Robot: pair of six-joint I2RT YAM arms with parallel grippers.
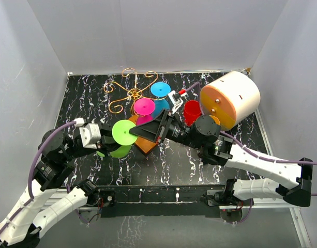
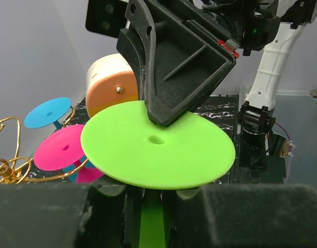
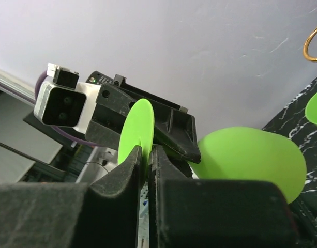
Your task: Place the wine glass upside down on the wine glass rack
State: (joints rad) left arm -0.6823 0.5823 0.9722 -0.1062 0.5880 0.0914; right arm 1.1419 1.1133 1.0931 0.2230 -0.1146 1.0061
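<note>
Two arms share one green wine glass (image 1: 124,133)
The left arm (image 1: 60,150) reaches in from the near-left corner, jaws clenched on the stem. The right arm (image 1: 251,160) stretches across mid-desk, jaws pinching the foot. The glass is tilted just nearside of the rack (image 1: 131,94).

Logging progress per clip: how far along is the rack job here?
Done: a pink plastic wine glass and a blue one look hung foot-up on the gold wire rack. In hand: the green plastic wine glass, stem in the left gripper, foot pinched by the right gripper. Left: hanging it on the rack.
</note>
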